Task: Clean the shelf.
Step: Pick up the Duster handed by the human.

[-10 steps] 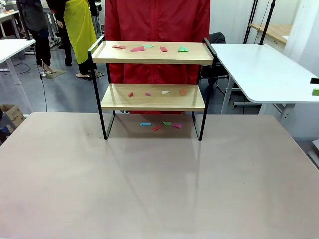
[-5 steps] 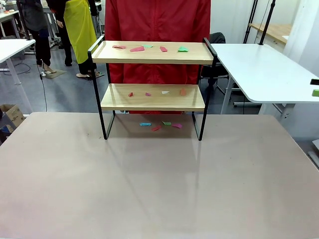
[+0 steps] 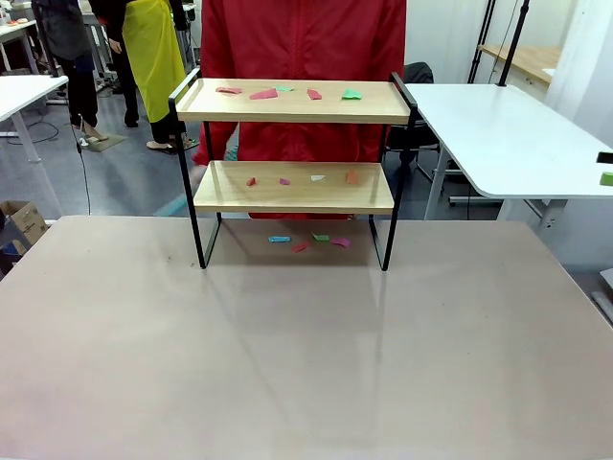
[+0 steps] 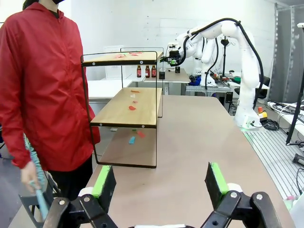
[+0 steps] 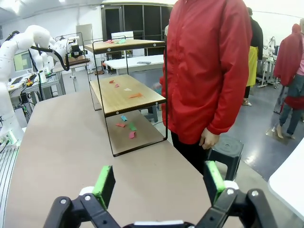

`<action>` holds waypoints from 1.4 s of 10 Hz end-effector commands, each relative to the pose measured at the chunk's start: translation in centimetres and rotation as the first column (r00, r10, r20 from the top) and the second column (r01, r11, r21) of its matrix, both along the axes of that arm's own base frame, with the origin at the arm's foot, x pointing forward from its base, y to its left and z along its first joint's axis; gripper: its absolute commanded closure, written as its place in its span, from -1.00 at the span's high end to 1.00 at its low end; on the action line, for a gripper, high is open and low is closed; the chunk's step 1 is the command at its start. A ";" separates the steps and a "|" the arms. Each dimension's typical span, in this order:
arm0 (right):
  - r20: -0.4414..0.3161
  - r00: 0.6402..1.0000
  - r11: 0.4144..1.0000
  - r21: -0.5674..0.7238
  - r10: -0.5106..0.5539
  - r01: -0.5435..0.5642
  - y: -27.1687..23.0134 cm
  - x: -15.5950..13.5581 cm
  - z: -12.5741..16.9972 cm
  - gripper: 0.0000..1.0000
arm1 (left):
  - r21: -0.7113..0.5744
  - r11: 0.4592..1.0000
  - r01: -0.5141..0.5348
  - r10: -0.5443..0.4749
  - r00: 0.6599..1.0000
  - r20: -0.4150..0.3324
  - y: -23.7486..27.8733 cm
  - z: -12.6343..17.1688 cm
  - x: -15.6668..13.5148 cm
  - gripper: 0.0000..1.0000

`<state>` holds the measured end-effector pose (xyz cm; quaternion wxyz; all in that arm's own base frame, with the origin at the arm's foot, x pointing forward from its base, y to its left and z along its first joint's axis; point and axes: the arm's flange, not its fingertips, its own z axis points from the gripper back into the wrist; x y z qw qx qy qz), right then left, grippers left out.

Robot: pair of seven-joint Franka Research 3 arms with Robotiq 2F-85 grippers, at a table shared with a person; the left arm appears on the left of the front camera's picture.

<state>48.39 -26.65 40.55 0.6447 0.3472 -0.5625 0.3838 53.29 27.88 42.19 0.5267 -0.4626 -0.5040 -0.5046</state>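
Note:
The shelf [image 3: 292,187] stands at the table's far middle, two light wooden boards in a thin black frame. Coloured paper scraps [image 3: 287,93] lie on its top board, more scraps [image 3: 316,178] on the lower board, and others [image 3: 308,241] on the table under it. A person in a red jacket [image 3: 302,38] stands right behind it, one hand [image 4: 29,173] holding a teal tool [image 4: 42,206]. My left gripper [image 4: 159,180] is open and bare, well short of the shelf [image 4: 128,107]. My right gripper [image 5: 159,183] is open too, apart from the shelf [image 5: 126,92].
The brown table [image 3: 306,355] spreads wide and bare in front of the shelf. A white table [image 3: 508,134] stands at the right, a cardboard box [image 3: 19,225] on the floor at the left, a black stool [image 5: 225,147] by the person. Other people stand farther back.
The person's hand with the teal tool has come into view behind the shelf's left side. The shelf and scraps lie as before.

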 end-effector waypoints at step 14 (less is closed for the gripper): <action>0.006 1.000 1.000 -0.002 0.003 -0.003 0.2 0.0 0.3 1.00 | 0.005 1.000 0.005 -0.005 1.000 0.000 -0.1 0.2 -0.1 1.00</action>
